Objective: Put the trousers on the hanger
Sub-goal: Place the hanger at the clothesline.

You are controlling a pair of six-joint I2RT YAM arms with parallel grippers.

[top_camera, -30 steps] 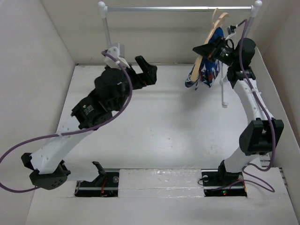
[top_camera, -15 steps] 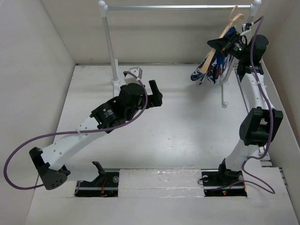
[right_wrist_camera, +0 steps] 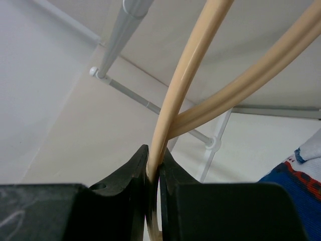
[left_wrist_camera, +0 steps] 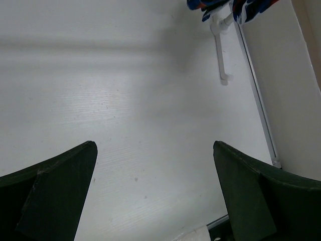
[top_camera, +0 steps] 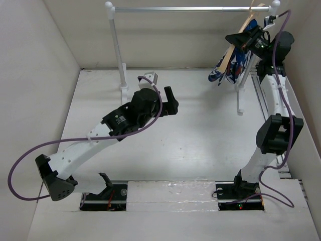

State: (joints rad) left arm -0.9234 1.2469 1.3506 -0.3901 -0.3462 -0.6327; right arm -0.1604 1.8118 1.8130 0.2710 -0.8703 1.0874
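My right gripper (top_camera: 242, 41) is shut on the tan hanger (top_camera: 236, 41) and holds it high at the back right, its top close to the rail. In the right wrist view the jaws pinch the hanger's arm (right_wrist_camera: 183, 85) where it meets the crossbar. The blue and white patterned trousers (top_camera: 231, 67) hang bunched from the hanger below the gripper; a corner shows in the right wrist view (right_wrist_camera: 296, 181) and at the top of the left wrist view (left_wrist_camera: 253, 5). My left gripper (top_camera: 171, 103) is open and empty above the table's middle, its dark fingers (left_wrist_camera: 55, 188) wide apart.
A metal rail (top_camera: 190, 8) on white posts (top_camera: 116, 45) spans the back of the white table (top_camera: 200, 135). The right post's foot (left_wrist_camera: 221, 57) lies on the table. White walls close in on the left, right and back.
My right gripper has lifted the hanger and trousers up and to the right, nearer the rail's right end. My left arm has swung right and drawn back toward the table's middle.
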